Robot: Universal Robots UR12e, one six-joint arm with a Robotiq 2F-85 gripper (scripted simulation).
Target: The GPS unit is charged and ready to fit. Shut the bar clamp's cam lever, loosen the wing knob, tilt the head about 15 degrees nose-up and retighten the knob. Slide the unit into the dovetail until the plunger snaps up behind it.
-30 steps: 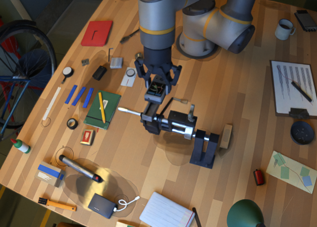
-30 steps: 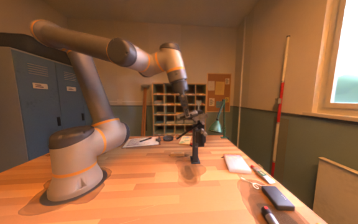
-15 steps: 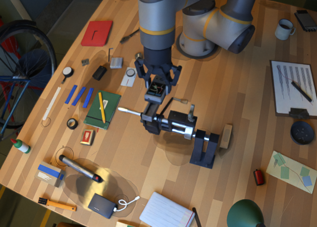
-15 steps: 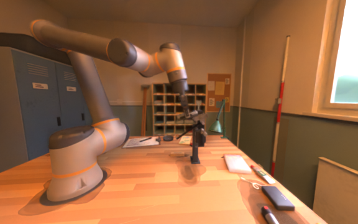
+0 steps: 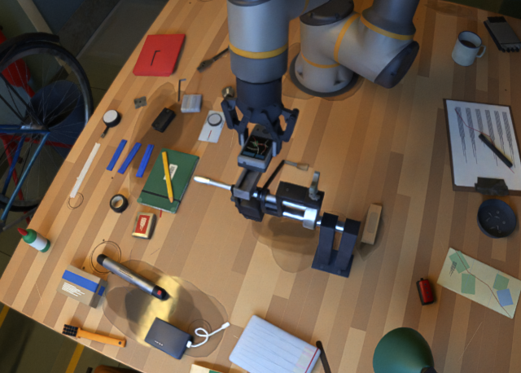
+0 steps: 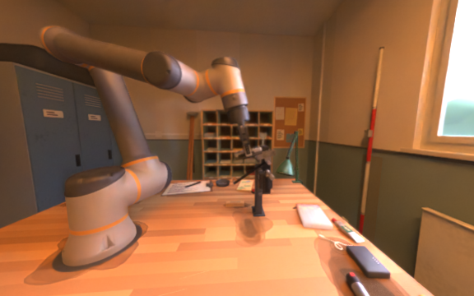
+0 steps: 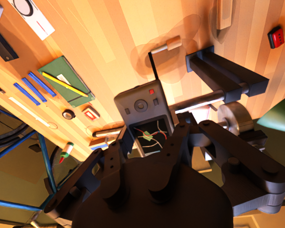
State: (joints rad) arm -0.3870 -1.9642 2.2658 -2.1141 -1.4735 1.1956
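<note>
The grey GPS unit (image 5: 255,151) (image 7: 144,112) sits at the upper end of the mount's dark dovetail head (image 5: 246,192), tilted along it, with its map screen and round button facing up. The head joins a bar clamp (image 5: 301,201) on a steel bar carried by a dark stand (image 5: 336,243) (image 6: 258,193). The clamp's cam lever (image 5: 314,180) rises from its top. A thin steel handle (image 5: 210,182) sticks out left of the head. My gripper (image 5: 258,138) (image 7: 150,142) (image 6: 252,153) reaches down from above and is closed around the GPS unit.
A small screwdriver (image 5: 290,165) lies on the table just behind the mount. A wooden block (image 5: 372,223) rests right of the stand. A green notebook with a yellow pencil (image 5: 168,180) lies to the left. The green lamp (image 5: 404,350) stands at the near edge.
</note>
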